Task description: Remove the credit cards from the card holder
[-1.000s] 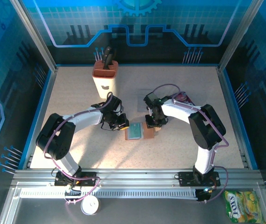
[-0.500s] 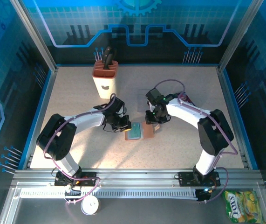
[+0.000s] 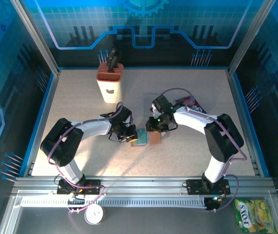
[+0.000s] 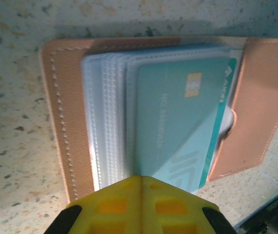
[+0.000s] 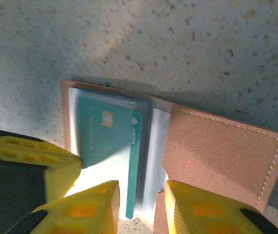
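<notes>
My left gripper (image 4: pixel 141 184) is pinched together, bottom centre, against the credit card (image 4: pixel 177 126). The right gripper (image 5: pixel 142 191) stands apart astride the card holder (image 5: pixel 221 156).

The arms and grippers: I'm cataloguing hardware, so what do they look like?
The left arm and right arm are white-shelled with black joints, each trailing a purple cable. The left gripper and right gripper have yellow fingers with moulded square recesses.

One card holder (image 3: pixel 153 139), one visible credit card (image 4: pixel 177 126), one knife block (image 3: pixel 109 84), one purple packet (image 3: pixel 191 104), one yellow packet (image 3: pixel 254 214).
</notes>
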Robot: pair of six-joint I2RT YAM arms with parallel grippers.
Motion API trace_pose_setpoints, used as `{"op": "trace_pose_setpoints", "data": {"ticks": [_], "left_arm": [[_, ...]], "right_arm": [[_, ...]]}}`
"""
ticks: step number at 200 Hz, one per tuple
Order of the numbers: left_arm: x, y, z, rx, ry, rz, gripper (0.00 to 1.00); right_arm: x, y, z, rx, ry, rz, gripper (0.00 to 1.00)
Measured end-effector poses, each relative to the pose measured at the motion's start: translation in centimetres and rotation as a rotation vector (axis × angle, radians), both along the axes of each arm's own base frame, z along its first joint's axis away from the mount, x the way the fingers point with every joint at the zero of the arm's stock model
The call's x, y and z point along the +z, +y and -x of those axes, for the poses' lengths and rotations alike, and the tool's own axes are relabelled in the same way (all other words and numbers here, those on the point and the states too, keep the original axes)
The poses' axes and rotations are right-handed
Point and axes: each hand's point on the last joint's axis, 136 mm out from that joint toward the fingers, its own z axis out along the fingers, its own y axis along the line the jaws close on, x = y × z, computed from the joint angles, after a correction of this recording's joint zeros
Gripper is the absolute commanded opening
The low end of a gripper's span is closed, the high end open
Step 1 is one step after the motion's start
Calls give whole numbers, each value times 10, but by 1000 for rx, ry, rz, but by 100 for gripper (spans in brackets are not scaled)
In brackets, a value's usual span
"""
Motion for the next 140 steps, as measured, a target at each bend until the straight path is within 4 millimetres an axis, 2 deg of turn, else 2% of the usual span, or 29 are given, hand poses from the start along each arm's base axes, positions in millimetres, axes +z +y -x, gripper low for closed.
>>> {"op": "trace_pose_setpoints", "data": {"ticks": [60,102,140], "left_arm": [[-2,5,0,-13,-12,-31,7],[2,9,2,-10,-14,-47,7],[14,6,-6,-12,-50,-42,6]], "right_arm": [[-21,-13,13,-23,53,56,30],[-19,-12,13,-38,56,51,34],[-6,4,7,-44,41,-44,35]]}}
